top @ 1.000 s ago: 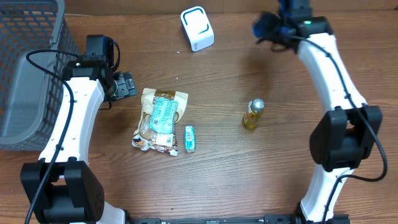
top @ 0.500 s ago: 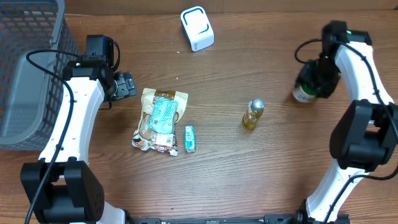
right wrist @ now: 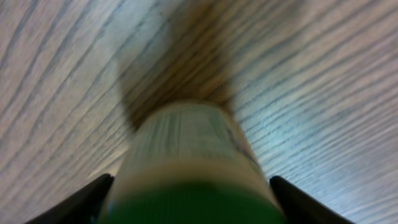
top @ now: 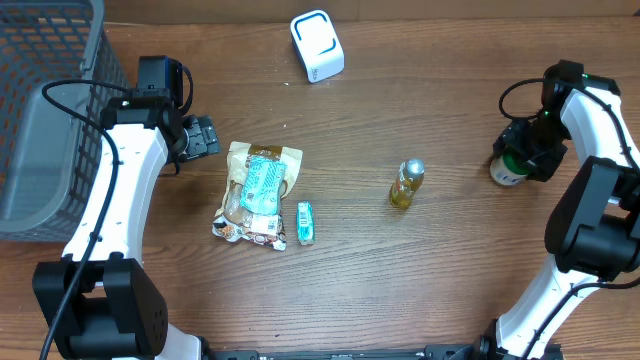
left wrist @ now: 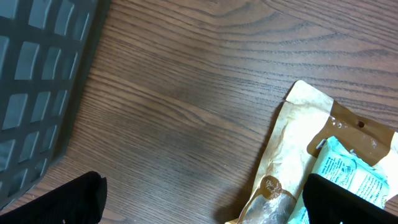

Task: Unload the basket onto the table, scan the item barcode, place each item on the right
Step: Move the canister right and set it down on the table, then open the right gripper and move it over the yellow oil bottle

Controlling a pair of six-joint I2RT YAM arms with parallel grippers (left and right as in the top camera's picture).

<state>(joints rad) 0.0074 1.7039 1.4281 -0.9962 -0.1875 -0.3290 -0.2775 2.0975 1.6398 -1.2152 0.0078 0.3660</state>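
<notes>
Now | right gripper [top: 519, 160] has brought the green-capped bottle [top: 507, 172] down onto the table [top: 400, 290] | grip unclear, jaws flanking it | left gripper [top: 203, 137] spread, empty | scan likely done

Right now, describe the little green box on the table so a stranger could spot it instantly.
From the grey basket at the table's left edge, move right to the tan snack bag. The small green box lies flat beside the bag's lower right corner, far smaller than the bag and rectangular, unlike the upright yellow bottle farther right.
</notes>
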